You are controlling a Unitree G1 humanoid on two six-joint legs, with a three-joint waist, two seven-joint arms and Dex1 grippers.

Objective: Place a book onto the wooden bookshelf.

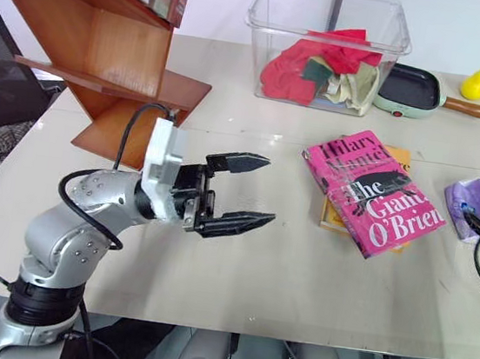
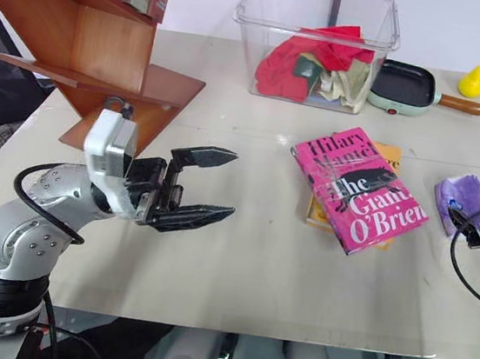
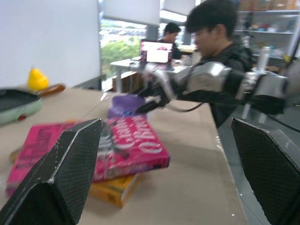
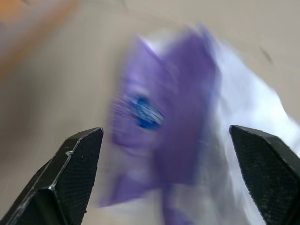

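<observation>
We judge the large bright pink hardcover book (image 1: 371, 192) stiff, fairly heavy and glossy; it lies flat on the pale desk (image 1: 255, 269), atop an orange-yellow book (image 1: 334, 216). We would take it by an overhanging long edge. Left gripper (image 1: 243, 193): fingers spread, empty. Right gripper (image 4: 171, 140): fingers spread over a purple cloth (image 1: 474, 201), holding nothing.
</observation>
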